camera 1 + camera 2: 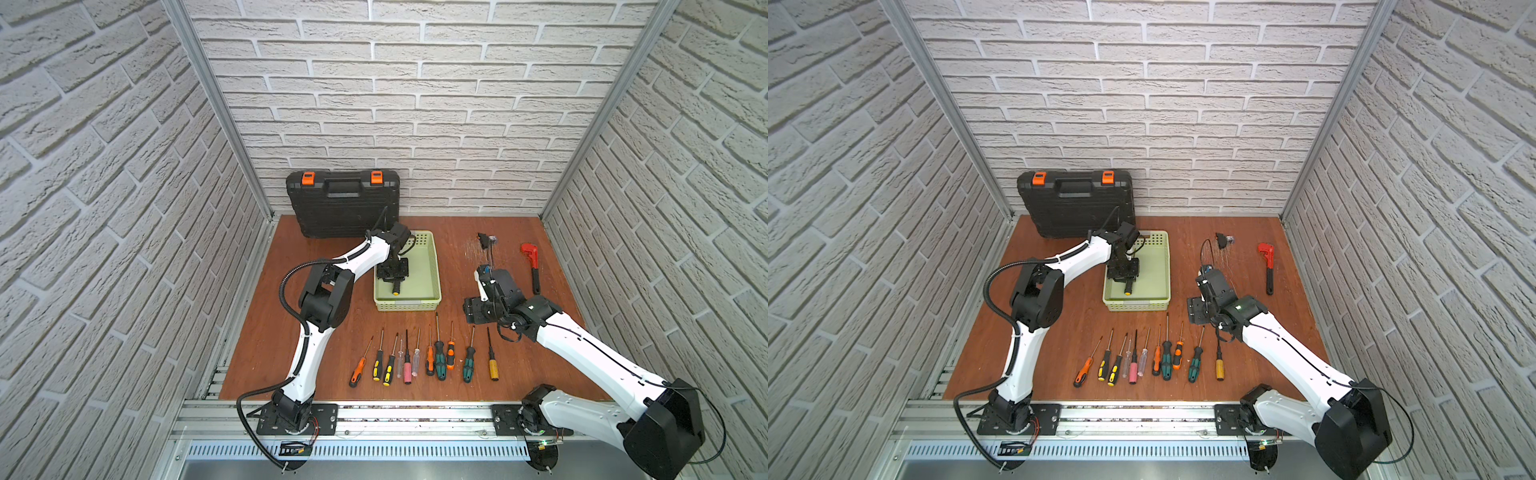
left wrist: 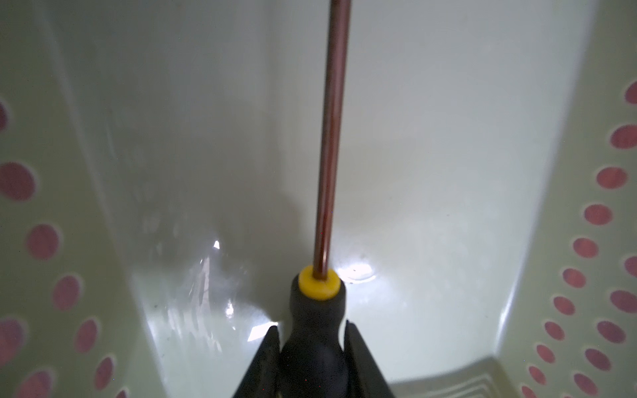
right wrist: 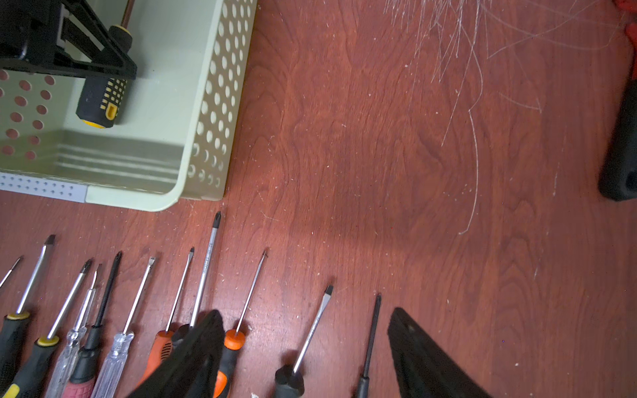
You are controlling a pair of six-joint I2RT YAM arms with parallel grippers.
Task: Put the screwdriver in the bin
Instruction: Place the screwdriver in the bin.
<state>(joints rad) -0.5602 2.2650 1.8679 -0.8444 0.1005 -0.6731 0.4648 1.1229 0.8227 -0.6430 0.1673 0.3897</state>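
Note:
The light green perforated bin stands mid-table. My left gripper reaches down inside it, shut on the black handle of a black-and-yellow screwdriver. In the left wrist view the gripper clamps the screwdriver from both sides, and the shaft runs out over the bin floor. The right wrist view shows the screwdriver low in the bin; I cannot tell whether it touches the floor. My right gripper is open and empty over the table.
A row of several screwdrivers lies near the front edge, partly under my right gripper. A black tool case with orange latches leans on the back wall. A red pipe wrench lies at the right, a small black part with a wire behind.

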